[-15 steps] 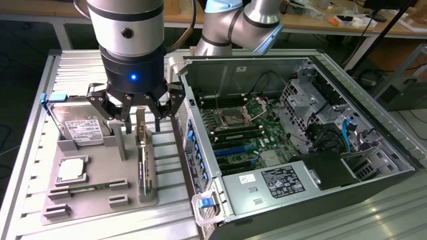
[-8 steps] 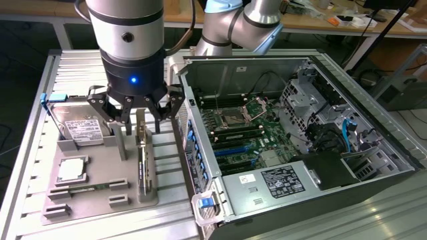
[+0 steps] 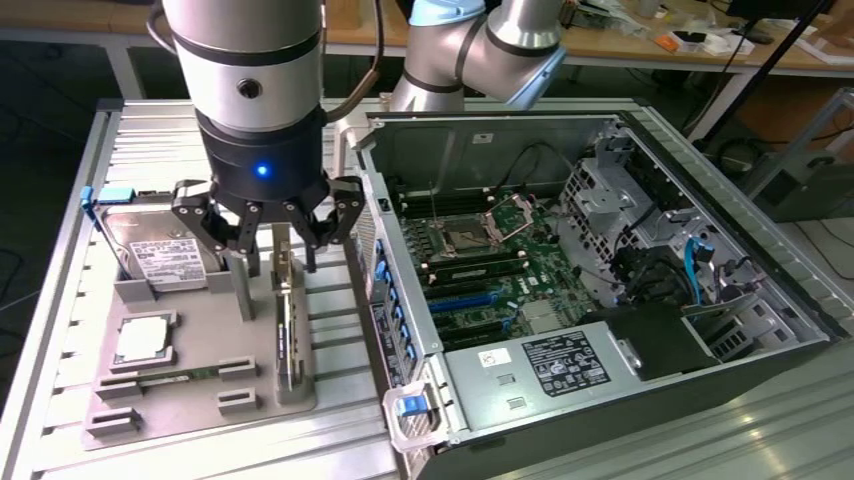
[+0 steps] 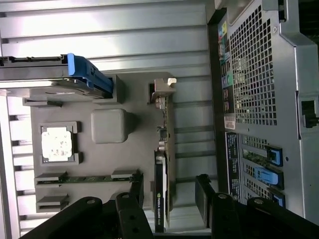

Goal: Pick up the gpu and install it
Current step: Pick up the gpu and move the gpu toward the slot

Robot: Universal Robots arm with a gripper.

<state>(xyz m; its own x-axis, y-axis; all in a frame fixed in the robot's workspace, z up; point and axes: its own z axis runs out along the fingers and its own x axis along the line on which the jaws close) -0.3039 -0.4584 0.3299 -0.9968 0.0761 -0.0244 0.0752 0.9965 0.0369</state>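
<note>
Exterior view, left of centre: the end effector (image 3: 280, 245) hangs spread wide with nothing in its hold, just above the gpu (image 3: 284, 325). The gpu stands on its long edge in a slot of the grey tray (image 3: 200, 405), on the side nearest the open computer case (image 3: 601, 250) that takes up the frame's right half. On the same tray a hard drive (image 3: 160, 255) sits toward the upper left, a processor (image 3: 144, 340) below it and a memory stick (image 3: 167, 378) lower still. The tray lies on the slatted table (image 3: 67, 330). From the wrist view, the fingers (image 4: 130, 211) stand either side of the card's black shroud end, with gaps between
</note>
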